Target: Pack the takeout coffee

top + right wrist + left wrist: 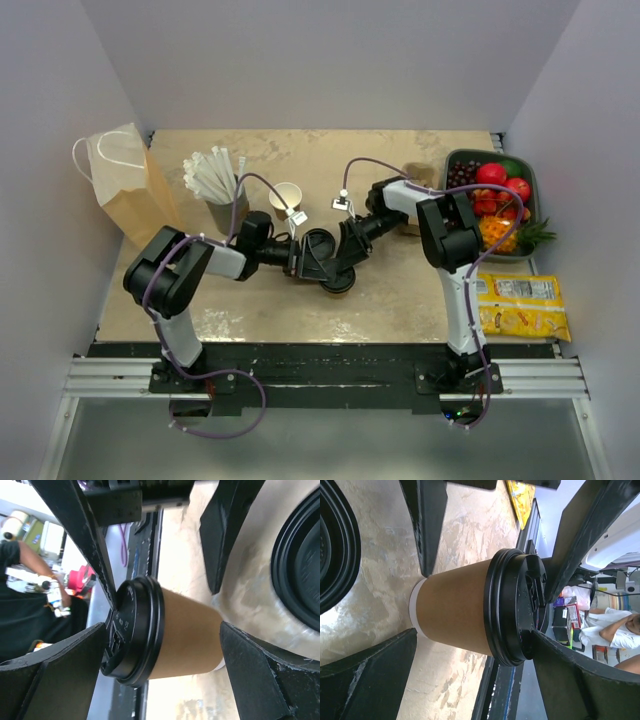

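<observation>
**Coffee lidded, packing not yet begun**

The brown paper bag [135, 205], the largest thing in the job, stood upright at the far left corner of the surface [390, 305]. Nothing showed whether anything lay inside it. The takeout coffee [465, 615] stood upright near the middle of the surface, well apart from the bag, with its black lid [515, 615] seated on the rim. By my reading the lidding was done and the packing itself was all left. The cup had yet to be gripped, carried left and lowered into the bag. The left fingers [367, 680] and the right fingers [272, 680] faced each other across the cup. Both pairs were spread wide and held nothing. Whether a tip brushed the lid's rim could not be told.

Pale grey-lilac walls [330, 60] closed the cell on three sides. The surface was a tan, mottled board, worn paler in patches, with a black rail [320, 350] along its near edge. On the right sat a dark bowl [462, 156] of fruit [492, 175] and, nearer, some yellow packets [520, 305]. At the back left, beside the bag, stood a grey cup [225, 212] of white straws [208, 170], and then a lidless brown cup [286, 197]. A black, round, lid-like disc [300, 565] lay just beside the coffee. Beyond the near edge, the wrist views caught a cluttered room with a person [615, 630] in it.
</observation>
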### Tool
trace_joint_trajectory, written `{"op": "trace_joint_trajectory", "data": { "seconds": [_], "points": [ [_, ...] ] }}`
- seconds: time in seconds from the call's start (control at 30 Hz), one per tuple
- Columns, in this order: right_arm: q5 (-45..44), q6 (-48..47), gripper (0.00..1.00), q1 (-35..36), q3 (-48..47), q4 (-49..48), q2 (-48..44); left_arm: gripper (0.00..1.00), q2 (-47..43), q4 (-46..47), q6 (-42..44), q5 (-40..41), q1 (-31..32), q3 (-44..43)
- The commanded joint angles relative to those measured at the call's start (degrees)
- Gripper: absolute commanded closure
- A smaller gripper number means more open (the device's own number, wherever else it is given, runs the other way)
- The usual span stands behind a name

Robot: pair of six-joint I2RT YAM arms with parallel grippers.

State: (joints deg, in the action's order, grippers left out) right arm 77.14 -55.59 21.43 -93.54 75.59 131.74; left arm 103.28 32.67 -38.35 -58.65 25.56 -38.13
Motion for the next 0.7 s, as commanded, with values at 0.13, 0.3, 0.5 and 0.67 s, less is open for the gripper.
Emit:
{"op": "trace_joint_trajectory", "data": {
  "seconds": [0.13, 0.3, 0.5, 0.67],
  "points": [
    [-4.19, 18.98, 0.02, -0.60, 6.69, -17.30, -7.02, 0.02, 1.66, -2.69, 3.63, 3.01, 0.01, -1.68],
    [-6.39, 23.96, 0.03, -0.95, 8.46, -23.31, -5.81, 0.02, 2.53, -4.80, 5.56, 4.42, 0.01, -1.77],
    [-5.87, 20.36, 0.06, -1.22, 10.30, -19.87, -3.34, 0.03, 5.08, -6.11, 7.84, 6.35, 0.10, -2.12],
    [-6.74, 20.61, 0.07, -1.22, 12.06, -21.10, -2.72, 0.03, 6.05, -7.26, 10.13, 8.29, 0.10, -1.86]
  ]
}}
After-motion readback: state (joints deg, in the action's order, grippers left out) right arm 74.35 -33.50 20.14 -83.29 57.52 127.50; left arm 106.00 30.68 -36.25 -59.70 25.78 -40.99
